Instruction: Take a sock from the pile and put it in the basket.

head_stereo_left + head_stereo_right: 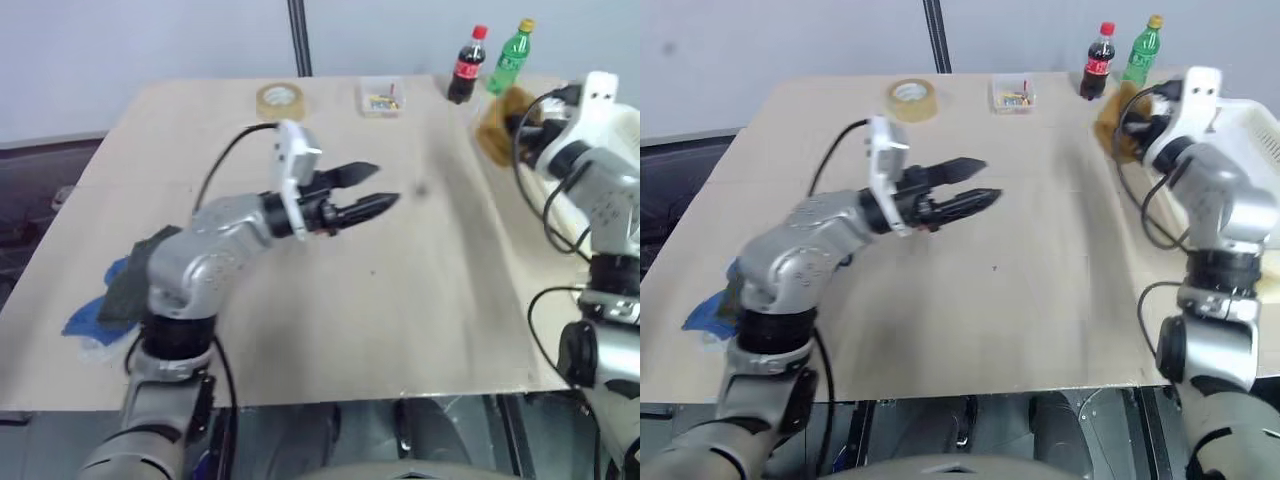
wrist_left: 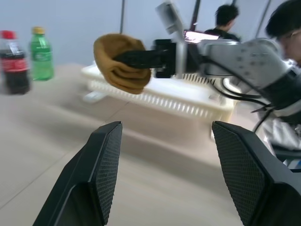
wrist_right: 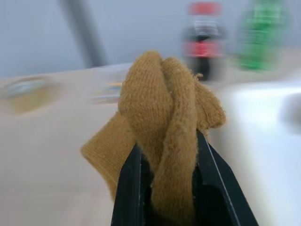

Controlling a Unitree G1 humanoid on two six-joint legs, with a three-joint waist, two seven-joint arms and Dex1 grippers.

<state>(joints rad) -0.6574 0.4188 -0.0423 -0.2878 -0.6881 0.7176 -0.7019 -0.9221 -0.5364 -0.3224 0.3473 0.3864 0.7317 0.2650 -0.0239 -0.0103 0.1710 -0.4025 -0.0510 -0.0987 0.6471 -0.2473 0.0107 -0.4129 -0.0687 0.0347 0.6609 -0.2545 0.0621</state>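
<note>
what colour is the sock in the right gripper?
Mustard yellow. The sock shows best in the right wrist view, pinched in the right gripper.

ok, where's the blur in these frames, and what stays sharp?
Right wrist view: the mustard sock is fairly crisp, while the cola bottle, green bottle and basket behind it are smeared. Left wrist view: the left gripper's fingers are sharp, the tabletop streaks. Left eye view: mostly clear, with the right gripper slightly soft.
</note>
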